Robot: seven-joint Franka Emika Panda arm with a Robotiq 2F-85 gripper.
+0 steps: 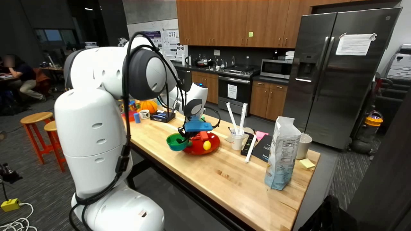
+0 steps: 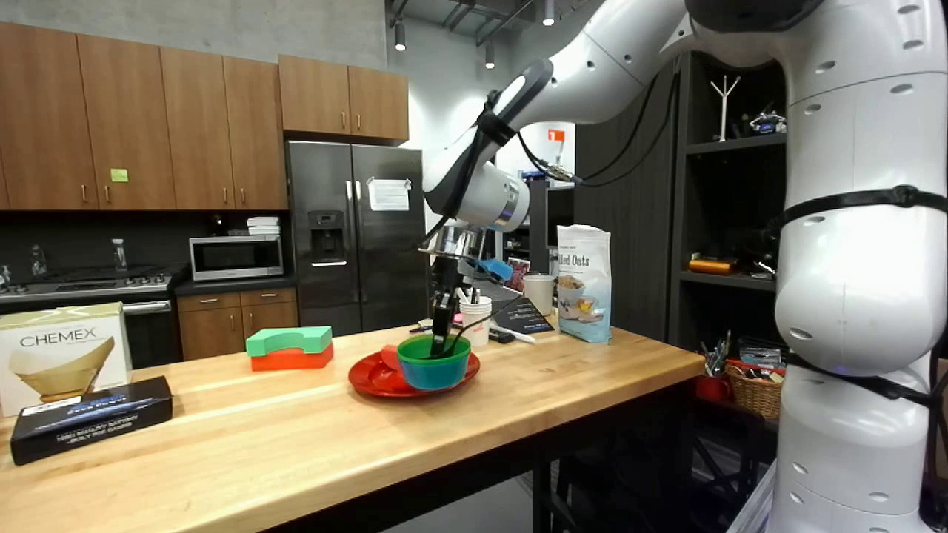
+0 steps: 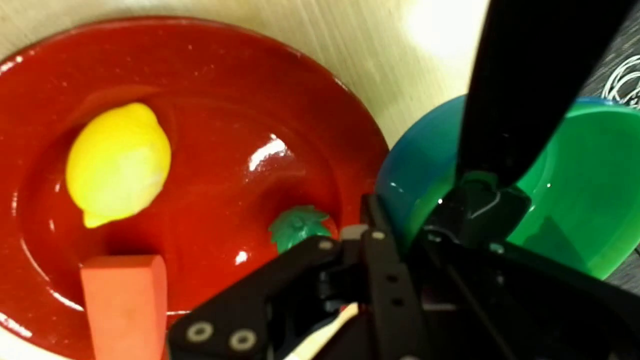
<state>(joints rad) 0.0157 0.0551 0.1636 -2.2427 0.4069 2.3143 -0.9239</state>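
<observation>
On the pale wooden tabletop, a tall white-and-light-blue printed bag of oats stands upright just beside a plain white cup. A stack of white cups holds long white sticks. A flat black printed box lies near a white Chemex carton. A green arched block rests on a red rectangular block. Beyond stand a dark steel two-door refrigerator and a silver-framed microwave.

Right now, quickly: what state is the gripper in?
Gripper: closed, apparently pinching the rim of the green bowl inside the blue bowl.
</observation>
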